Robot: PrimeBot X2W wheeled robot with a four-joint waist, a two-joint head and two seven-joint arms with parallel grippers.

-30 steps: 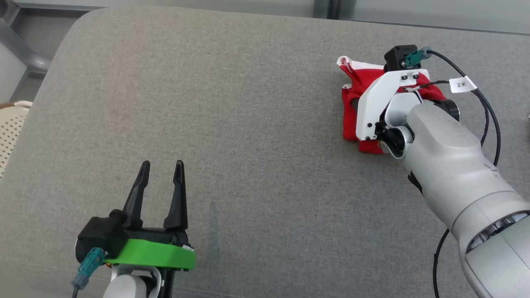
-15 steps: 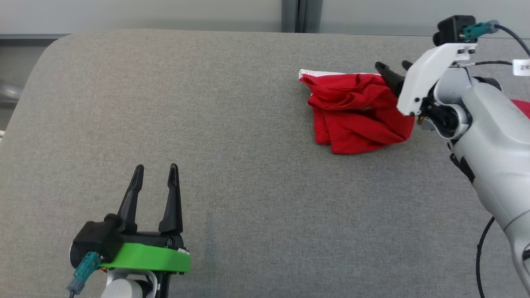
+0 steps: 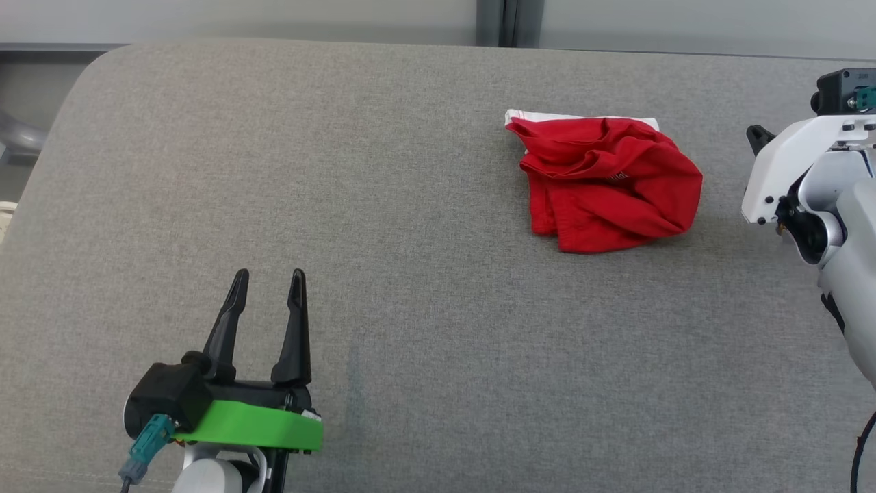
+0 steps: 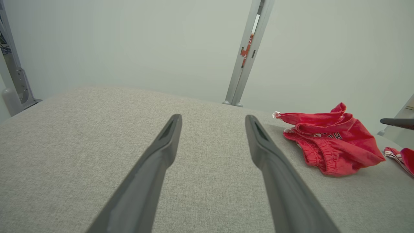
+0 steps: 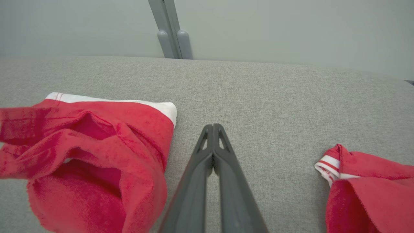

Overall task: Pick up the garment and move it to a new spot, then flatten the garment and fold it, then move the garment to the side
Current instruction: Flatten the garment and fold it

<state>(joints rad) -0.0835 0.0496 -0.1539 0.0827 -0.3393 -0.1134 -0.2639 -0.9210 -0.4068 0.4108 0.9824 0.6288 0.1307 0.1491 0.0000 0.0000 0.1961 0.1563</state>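
Your right gripper [image 5: 213,136] has drawn back from the crumpled red garment with the white waistband [image 3: 609,185] and now hovers just to its right, fingers pressed together on nothing. The garment lies released in a heap on the grey fabric-covered counter [image 3: 383,226], right of centre, so the move looks done and flattening comes next. Your left gripper [image 3: 268,277] waits spread wide, well apart. White lettering on the cloth is too small to read. A second red garment [image 5: 365,191] lies farther right.

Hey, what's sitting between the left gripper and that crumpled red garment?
Nothing. In the head view, the stretch from the left gripper to the red garment is bare grey upholstery.
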